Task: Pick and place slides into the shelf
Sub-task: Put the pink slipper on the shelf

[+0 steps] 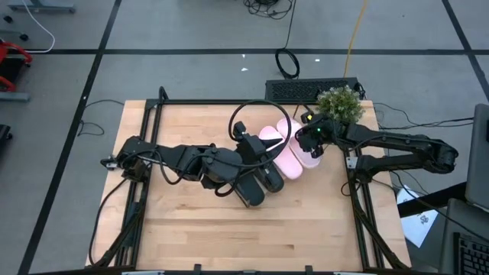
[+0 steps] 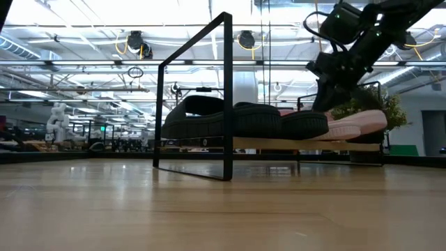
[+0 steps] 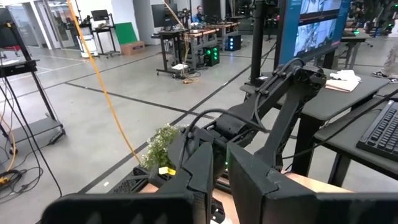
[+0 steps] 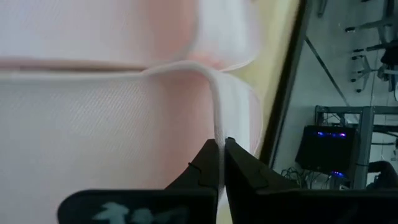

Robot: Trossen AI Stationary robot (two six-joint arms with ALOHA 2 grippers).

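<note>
Black slides (image 1: 256, 183), pink slides (image 1: 286, 153) side-by-side on shelf (image 2: 279, 144).

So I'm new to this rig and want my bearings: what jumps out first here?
Four slides crowd the middle of the low black-framed wooden shelf: two pale pink slides beside two matte black slides. The right gripper is shut on a pink slide's strap edge, while the left gripper sits over the black pair. A small potted green plant marks the far right corner.

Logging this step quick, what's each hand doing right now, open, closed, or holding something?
Left hand: nearly closed over the black slides, a grip cannot be told.
Right hand: closed on the pink slide's strap.
</note>
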